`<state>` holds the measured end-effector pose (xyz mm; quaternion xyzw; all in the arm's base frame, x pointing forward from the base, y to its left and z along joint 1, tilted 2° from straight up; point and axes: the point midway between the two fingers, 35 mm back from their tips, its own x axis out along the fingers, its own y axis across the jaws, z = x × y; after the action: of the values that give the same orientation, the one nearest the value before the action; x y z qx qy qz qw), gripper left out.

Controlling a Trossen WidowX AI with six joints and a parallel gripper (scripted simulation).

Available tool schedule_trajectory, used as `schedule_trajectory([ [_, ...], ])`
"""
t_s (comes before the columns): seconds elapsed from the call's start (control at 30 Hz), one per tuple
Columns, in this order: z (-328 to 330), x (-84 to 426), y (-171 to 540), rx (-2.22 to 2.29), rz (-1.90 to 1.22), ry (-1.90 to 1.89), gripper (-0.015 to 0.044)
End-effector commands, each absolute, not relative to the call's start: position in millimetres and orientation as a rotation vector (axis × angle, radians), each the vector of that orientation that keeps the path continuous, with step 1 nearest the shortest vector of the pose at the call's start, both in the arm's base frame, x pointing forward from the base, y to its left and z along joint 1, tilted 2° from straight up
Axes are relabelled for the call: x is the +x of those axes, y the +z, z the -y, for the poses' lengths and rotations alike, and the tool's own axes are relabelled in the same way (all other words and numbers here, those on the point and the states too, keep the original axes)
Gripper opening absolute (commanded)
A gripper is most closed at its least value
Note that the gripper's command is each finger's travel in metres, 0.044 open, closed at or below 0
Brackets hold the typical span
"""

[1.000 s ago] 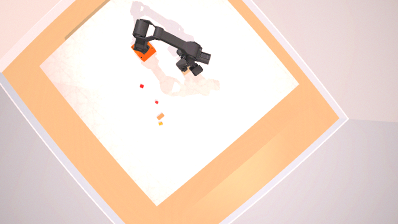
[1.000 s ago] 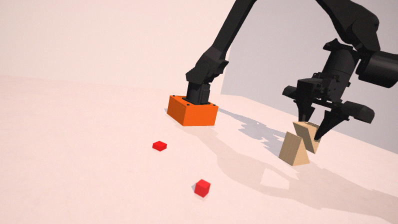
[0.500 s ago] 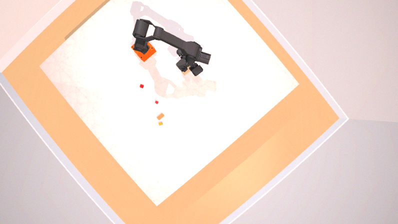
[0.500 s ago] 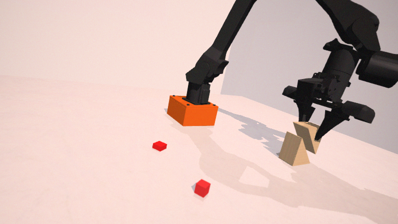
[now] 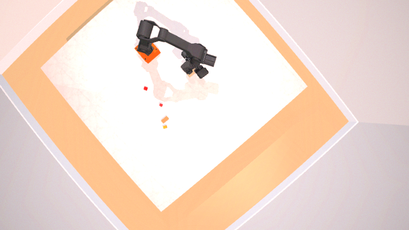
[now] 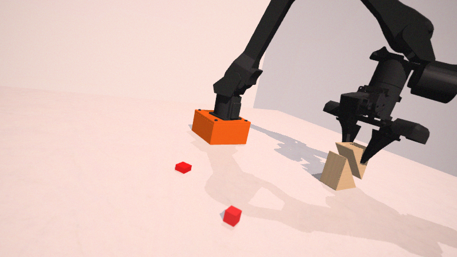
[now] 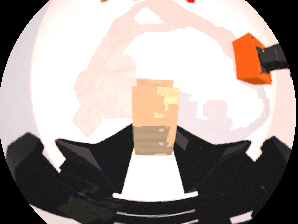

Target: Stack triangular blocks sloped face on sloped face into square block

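Gripper clamped on upper triangular block, sloped face toward lower triangular block, which stands on table. Lettering: none legible on blocks or arm.
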<state>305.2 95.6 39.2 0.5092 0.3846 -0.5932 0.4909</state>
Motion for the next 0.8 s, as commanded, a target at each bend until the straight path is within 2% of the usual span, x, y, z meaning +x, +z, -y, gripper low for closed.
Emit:
schedule_trajectory([
  [0.0, -93, 306, 36, 1.230, -0.930, -1.436, 0.0000],
  [0.77, -88, 305, 23, 1.228, -0.930, -1.438, 0.0000],
])
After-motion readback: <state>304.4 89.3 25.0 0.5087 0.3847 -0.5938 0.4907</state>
